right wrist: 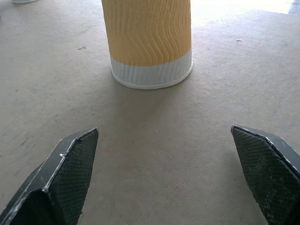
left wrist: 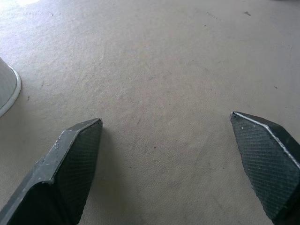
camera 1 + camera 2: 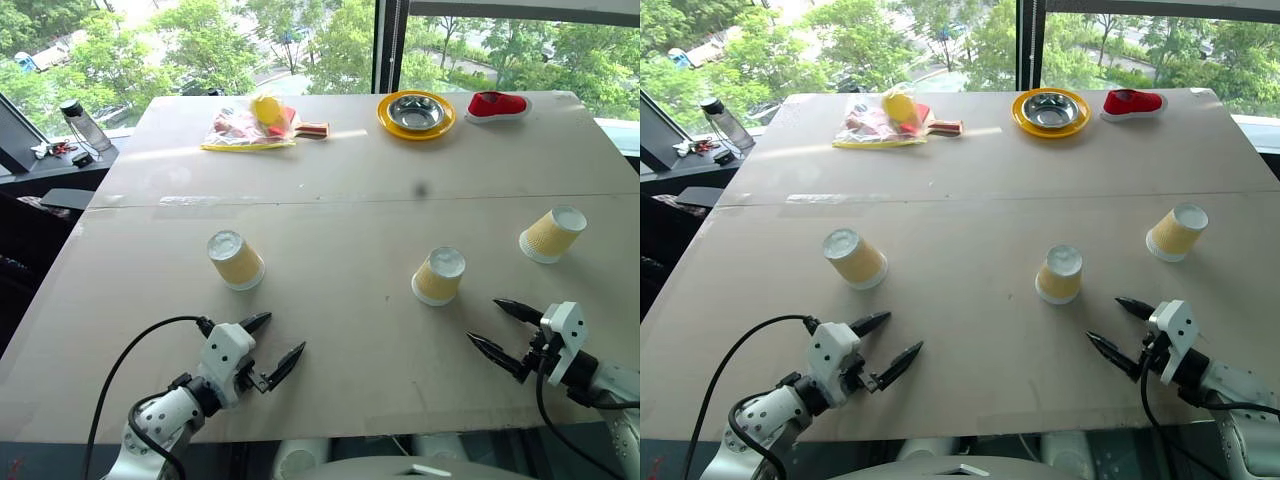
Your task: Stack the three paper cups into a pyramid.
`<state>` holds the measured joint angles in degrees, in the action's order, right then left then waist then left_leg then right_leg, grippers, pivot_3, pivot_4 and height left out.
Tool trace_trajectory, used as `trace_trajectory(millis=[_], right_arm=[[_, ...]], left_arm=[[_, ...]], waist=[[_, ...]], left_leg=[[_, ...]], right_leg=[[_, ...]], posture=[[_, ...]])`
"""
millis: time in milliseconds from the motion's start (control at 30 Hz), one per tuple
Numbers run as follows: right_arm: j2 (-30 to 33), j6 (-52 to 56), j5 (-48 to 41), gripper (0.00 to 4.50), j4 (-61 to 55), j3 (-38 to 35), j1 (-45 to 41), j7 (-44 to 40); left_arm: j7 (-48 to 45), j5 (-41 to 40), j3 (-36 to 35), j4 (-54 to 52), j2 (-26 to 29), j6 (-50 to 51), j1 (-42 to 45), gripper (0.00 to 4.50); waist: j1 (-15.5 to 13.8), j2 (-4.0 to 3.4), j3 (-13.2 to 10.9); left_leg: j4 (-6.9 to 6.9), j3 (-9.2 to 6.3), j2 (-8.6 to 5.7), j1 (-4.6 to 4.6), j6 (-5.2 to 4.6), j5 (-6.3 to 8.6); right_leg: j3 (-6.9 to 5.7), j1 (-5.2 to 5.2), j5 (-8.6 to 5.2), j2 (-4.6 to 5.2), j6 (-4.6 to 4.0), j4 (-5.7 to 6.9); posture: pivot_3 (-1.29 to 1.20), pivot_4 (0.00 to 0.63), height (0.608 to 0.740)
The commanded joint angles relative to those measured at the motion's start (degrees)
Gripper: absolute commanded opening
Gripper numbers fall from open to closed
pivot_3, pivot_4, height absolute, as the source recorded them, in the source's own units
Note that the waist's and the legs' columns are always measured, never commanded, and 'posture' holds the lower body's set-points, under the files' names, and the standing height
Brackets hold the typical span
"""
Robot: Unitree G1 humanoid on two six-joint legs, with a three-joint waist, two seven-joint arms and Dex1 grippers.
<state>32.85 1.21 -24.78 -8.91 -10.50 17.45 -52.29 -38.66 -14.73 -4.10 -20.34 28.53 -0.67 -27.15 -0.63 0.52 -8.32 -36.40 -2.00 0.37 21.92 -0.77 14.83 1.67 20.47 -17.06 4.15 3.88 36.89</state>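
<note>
1. Both arms are reaching low over the near edge of the table (image 3: 330,200), angled inward.
2. The left gripper (image 3: 270,347) is standing wide open and empty, near the left cup (image 3: 236,259).
3. The right gripper (image 3: 505,333) is gaping empty, facing the middle cup (image 3: 439,275).
4. The three cups are sitting upside down, well apart; the right cup (image 3: 552,234) is farthest.
5. No writing is readable.

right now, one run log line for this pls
phase: not started | three paper cups: apart, upside down | left gripper: open, empty | right gripper: open, empty
</note>
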Motion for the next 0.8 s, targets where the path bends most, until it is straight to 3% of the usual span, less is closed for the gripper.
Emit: trace_trajectory(millis=[33,367,800], right_arm=[[0.9,-1.6,-1.6,4.50,0.5,-2.4,-0.8,-2.0],[0.7,-2.7,-1.3,4.50,2.3,-2.3,-2.2,-3.5],[0.0,-3.3,-1.2,4.50,-0.1,-1.5,-3.4,-3.0]], left_arm=[[-0.7,-0.4,-0.5,0.7,0.0,-0.7,-1.6,4.47],[-1.5,-1.9,-0.8,0.0,0.1,-1.6,-2.8,4.47],[-2.2,-1.2,0.2,-2.7,2.5,2.3,1.8,4.47]], waist=[[0.0,0.00,0.0],[0.0,-0.04,0.0],[0.0,-0.04,0.0]], left_leg=[[0.00,0.00,0.00,0.00,0.00,0.00],[0.00,0.00,0.00,0.01,0.00,0.00],[-0.02,0.00,-0.01,-0.01,0.00,0.00]], right_leg=[[0.00,0.00,0.00,0.00,0.00,0.00],[-0.01,0.00,0.02,-0.03,0.03,0.00],[-0.04,-0.01,0.03,-0.07,0.04,0.04]], posture=[[0.00,0.150,0.740],[0.00,0.150,0.740],[0.00,0.150,0.740]])
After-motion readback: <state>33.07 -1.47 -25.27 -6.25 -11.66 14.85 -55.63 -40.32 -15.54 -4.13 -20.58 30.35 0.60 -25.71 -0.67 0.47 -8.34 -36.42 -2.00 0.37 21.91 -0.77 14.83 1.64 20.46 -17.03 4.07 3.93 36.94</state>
